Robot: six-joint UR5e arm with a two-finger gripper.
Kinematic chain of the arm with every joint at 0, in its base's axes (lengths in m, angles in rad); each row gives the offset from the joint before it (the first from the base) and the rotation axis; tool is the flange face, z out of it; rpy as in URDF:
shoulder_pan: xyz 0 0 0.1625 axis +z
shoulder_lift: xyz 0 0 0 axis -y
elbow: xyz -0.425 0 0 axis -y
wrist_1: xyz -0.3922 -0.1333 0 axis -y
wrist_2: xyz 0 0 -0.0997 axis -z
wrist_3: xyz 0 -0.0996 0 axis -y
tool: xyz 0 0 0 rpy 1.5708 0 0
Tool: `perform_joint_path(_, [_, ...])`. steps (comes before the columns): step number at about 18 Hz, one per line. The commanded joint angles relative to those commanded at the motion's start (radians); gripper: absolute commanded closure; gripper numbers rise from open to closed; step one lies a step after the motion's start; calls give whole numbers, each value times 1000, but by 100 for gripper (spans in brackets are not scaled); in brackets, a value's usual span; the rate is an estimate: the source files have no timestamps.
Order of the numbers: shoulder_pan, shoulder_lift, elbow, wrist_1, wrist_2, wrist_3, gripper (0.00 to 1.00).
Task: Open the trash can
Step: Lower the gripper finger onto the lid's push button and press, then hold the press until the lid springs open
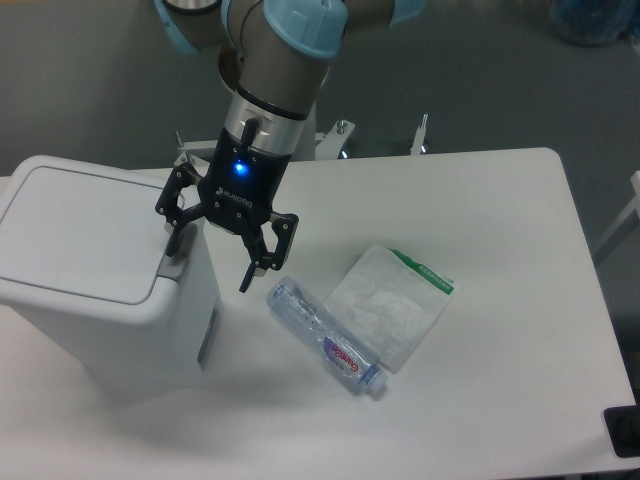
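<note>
The trash can (pixel 90 280) is a large white boxy bin at the left of the table, its flat lid (pixel 85 225) lying shut. A grey push tab (pixel 176 262) sits at the lid's right rim. My gripper (pixel 208 270) hangs open over the bin's right edge. Its left fingertip (pixel 172 243) is just above the tab, touching or nearly so. Its right fingertip (pixel 246 283) hangs clear of the bin's side, over the table. Nothing is between the fingers.
A clear plastic bottle (pixel 325 338) lies on the white table (pixel 500 230) right of the bin. A crumpled transparent bag (pixel 390 305) with a green strip rests beside it. A black object (pixel 622 432) sits at the table's front right corner.
</note>
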Motion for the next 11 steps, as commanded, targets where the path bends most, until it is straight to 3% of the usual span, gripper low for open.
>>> perform_joint_path(11, [8, -3, -2, 14, 2, 5, 0])
